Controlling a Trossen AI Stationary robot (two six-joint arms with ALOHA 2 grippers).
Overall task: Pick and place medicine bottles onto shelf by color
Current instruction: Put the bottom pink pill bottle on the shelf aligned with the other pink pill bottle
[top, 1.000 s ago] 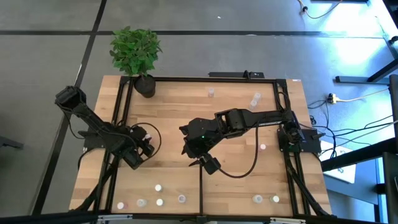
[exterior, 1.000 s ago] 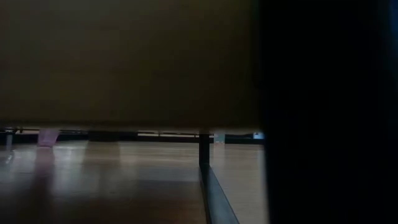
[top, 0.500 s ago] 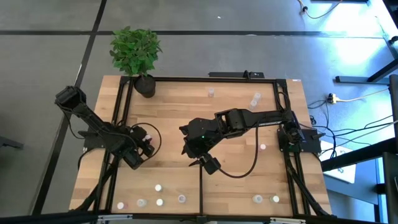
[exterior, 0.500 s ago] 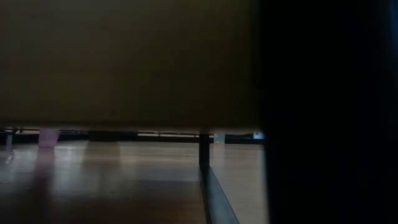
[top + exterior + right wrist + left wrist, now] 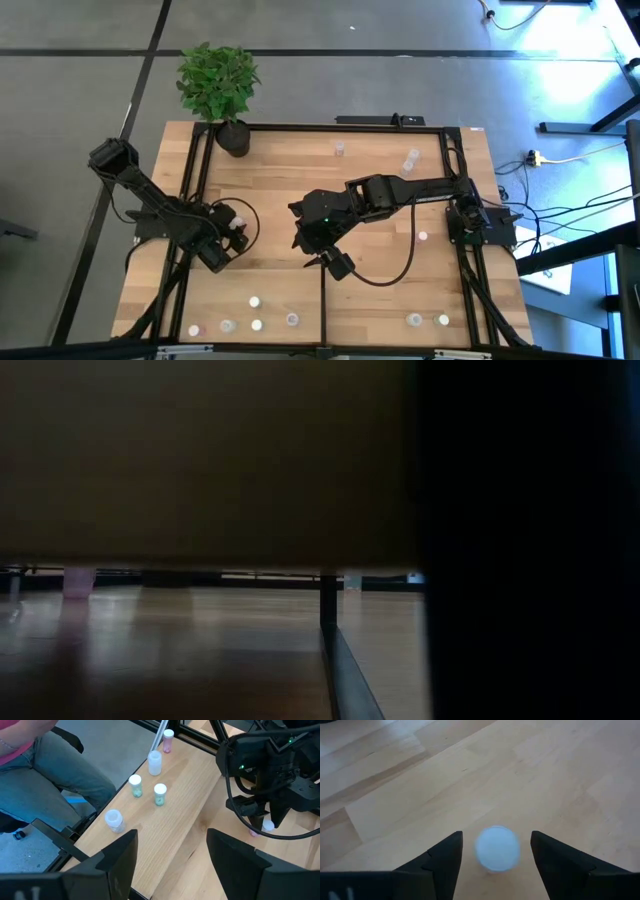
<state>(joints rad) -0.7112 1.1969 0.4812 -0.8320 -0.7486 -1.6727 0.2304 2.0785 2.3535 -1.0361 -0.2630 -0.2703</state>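
Change: nothing shifts in the high view between the earlier frames and now; both arms and every bottle sit where they were, so any motion is only at the fingers of your left gripper (image 5: 496,851).
Left gripper: its jaws stand apart on either side of a bottle (image 5: 497,848) with a white top, with a sliver of wood showing on each side, so nothing is pinched.
Meaning: you most likely have this bottle set down and let go on the left part of the shelf (image 5: 280,190); your next call is to lift clear without knocking it.
Right gripper: your right gripper (image 5: 337,264) hangs over the middle of the shelf, just by the divider (image 5: 322,300), fingers spread and empty.
Near edge: a row of bottles (image 5: 256,301) stands left of the divider, and two more (image 5: 428,320) right of it.
Far side: two bottles (image 5: 339,149) remain near the far rail, not yet sorted, and another spot near the right rail may be one too.
Left wrist only: it alone shows you the gap between jaws and bottle; from above just that bottle's white top shows beside the fingers.
Right wrist only: it shows the left arm standing over a pinkish bottle (image 5: 268,826), five bottles (image 5: 160,794) along the edge, and a person's legs (image 5: 55,775) beyond the table.
Low view: mostly blocked by something dark; you get only a pink bottle (image 5: 78,580) far off and the divider.
Plant: a pot (image 5: 234,136) sits at the far left corner, well apart from the work.
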